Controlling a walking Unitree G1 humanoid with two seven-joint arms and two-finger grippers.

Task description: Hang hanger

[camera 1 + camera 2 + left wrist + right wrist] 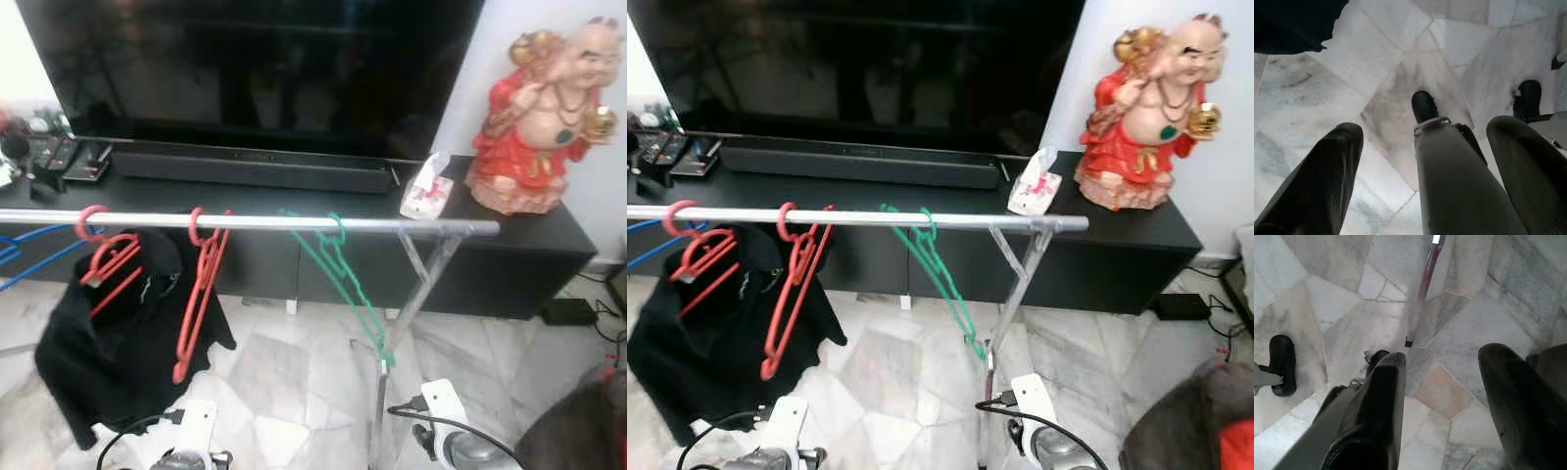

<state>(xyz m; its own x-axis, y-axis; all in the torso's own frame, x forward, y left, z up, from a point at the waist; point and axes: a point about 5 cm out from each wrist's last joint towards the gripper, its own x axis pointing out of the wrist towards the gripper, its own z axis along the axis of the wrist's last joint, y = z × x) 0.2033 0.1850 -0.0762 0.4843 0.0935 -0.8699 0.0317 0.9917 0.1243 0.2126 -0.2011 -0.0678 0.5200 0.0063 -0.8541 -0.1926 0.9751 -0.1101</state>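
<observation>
Both tools, left [1420,161] & right [1442,396], hung apart w/ nothing held; green hanger [345,276] sat hooked on rail [245,222], so judged best left alone.

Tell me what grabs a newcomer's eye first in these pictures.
A glossy red-robed laughing figurine stands at the right end of the black TV console. In front, a silver clothes rail carries red plastic hangers, a green plastic hanger and a black garment at its left. Both grippers hang low, open, over the marble floor.

My robot's forearms end in white housings [443,399] with black cables [460,423] looping out; each gripper [1425,161] carries two long, rounded, glossy black fingers [1378,416].
</observation>
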